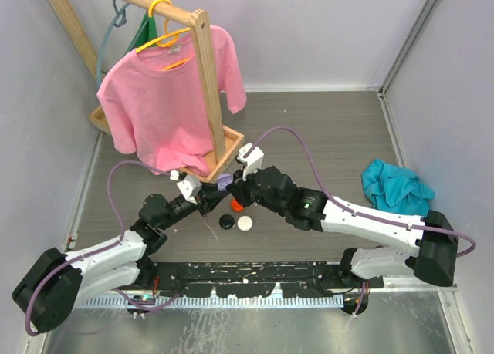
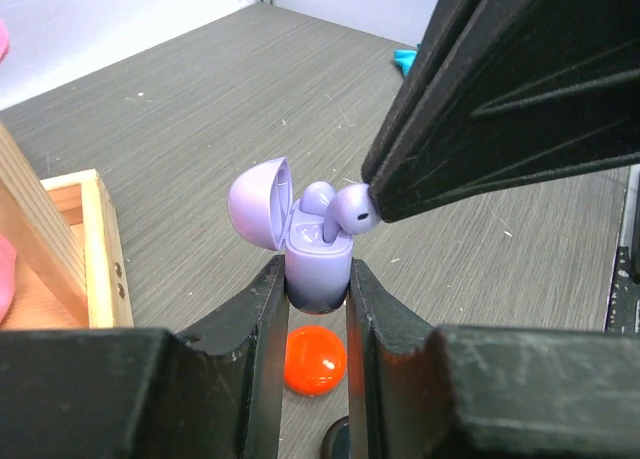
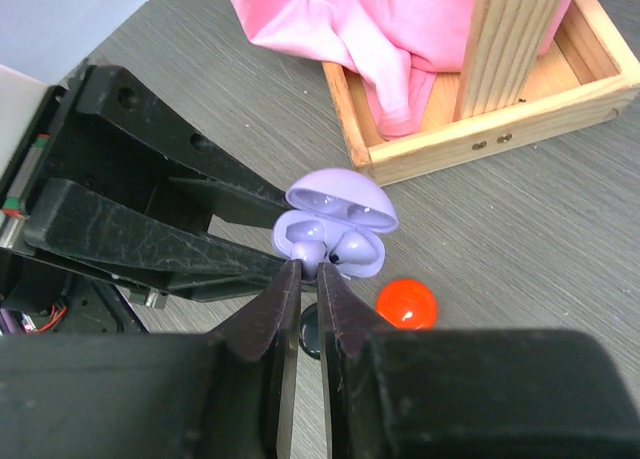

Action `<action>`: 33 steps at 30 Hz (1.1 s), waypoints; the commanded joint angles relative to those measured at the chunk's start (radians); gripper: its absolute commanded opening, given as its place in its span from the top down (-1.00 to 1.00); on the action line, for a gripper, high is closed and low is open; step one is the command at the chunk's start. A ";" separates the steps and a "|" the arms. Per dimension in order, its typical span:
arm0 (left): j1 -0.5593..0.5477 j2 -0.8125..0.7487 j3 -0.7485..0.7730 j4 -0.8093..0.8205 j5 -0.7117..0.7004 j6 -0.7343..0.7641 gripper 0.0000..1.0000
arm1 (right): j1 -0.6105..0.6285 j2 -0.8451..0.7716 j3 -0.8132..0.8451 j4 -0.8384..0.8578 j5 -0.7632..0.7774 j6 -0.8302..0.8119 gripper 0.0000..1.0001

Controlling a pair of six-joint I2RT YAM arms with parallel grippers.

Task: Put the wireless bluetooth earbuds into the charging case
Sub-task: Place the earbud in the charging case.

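Your left gripper gripped the lower body of the purple charging case between its two fingers and held it upright above the table, lid swung open to the left. Your right gripper, jaws pinched almost together, held a purple earbud at its fingertips. The bud sat at the case's open mouth and leaned against the rim on the right side. A second purple earbud stood in the well beside it, just under the lid.

Below the two grippers, an orange-red round case lay on the grey tabletop. A black round case and a white round case lay side by side just in front of it. Behind them stood the wooden rack, its pink T-shirt draped into the base tray. A teal cloth lay crumpled well off to the right.
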 commanded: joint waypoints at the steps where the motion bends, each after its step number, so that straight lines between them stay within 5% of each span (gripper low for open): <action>1: 0.001 -0.026 0.009 0.102 -0.006 0.013 1.00 | 0.003 -0.019 0.002 0.019 0.056 0.030 0.66; 19: 0.001 -0.013 0.013 0.108 0.014 0.011 0.99 | 0.002 -0.031 0.018 0.076 -0.143 0.031 0.40; 33: 0.001 -0.004 0.023 0.110 0.088 0.011 1.00 | 0.000 -0.029 0.076 0.027 -0.102 -0.033 0.18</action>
